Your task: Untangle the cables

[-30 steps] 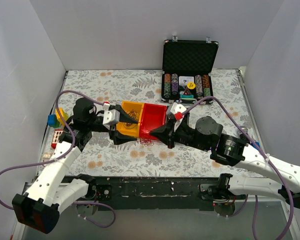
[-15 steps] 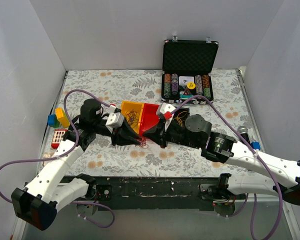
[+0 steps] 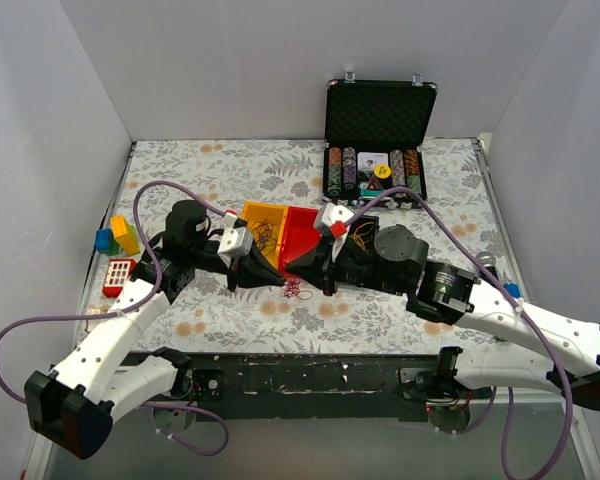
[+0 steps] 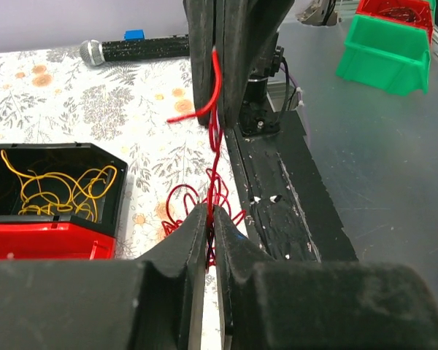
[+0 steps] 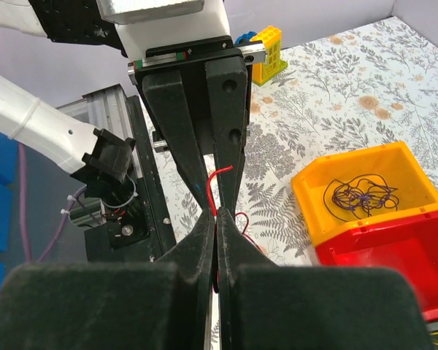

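Left claw: jaws shut tight, pinching red wire. Right claw: jaws shut on same red wire, tips almost meeting left claw.
Red wire: hair-thin strand runs between claws; rest lies as loose looped clump on tabletop beneath.
Yellow wires: tangled in black bin.
Dark purple wires: tangled in yellow bin.
Arms: both well above table, reaching inward, meeting just in front of bins.

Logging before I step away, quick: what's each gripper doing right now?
Left gripper: jaws closed on the red cable.
Right gripper: jaws closed on the same red cable.
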Motion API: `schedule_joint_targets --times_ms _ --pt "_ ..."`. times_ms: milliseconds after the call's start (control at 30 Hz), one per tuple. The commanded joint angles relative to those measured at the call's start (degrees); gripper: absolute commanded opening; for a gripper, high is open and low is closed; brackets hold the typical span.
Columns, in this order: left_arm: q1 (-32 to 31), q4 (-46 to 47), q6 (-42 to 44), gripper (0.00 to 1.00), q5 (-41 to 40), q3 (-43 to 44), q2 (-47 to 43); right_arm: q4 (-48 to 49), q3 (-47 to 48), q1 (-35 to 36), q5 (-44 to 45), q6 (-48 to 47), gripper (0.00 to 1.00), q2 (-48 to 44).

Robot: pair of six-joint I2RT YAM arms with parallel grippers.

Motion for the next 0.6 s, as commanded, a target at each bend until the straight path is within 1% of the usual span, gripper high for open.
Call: schedule_joint_targets --times_ms 0,33,100,133,233,433,567 --pt "-0.1 -0.9 1.2 0.10 -3.6 -2.0 -1.1 3.8 5.2 0.1 1.2 -1.2 0.01 -3.9" --pt "-0.1 -1.0 1.0 0.15 -3.9 -2.0 -1.2 3.8 5.3 0.1 1.5 -1.3 0.01 -4.0" --pt "-0.1 -0.9 0.5 0.38 -4.5 -2.0 -1.3 3.8 5.3 0.1 1.6 -1.4 0.01 -4.4" --pt "-0.1 -1.0 0.2 0.41 -4.5 -1.8 -1.4 3.8 5.3 0.1 1.5 -1.3 0.01 -4.4" --pt "-0.1 -0.9 -0.6 0.43 -5.0 -1.5 -1.4 3.8 4.9 0.1 1.1 -1.0 0.01 -4.2" --pt "-0.1 1.3 -4.4 0.39 -6.0 -2.3 -2.2 4.7 4.8 0.1 0.1 -0.4 0.01 -3.3" --pt "-0.1 1.7 -4.9 0.38 -6.6 -4.0 -3.4 4.8 6.5 0.0 0.1 -0.9 0.01 -2.9"
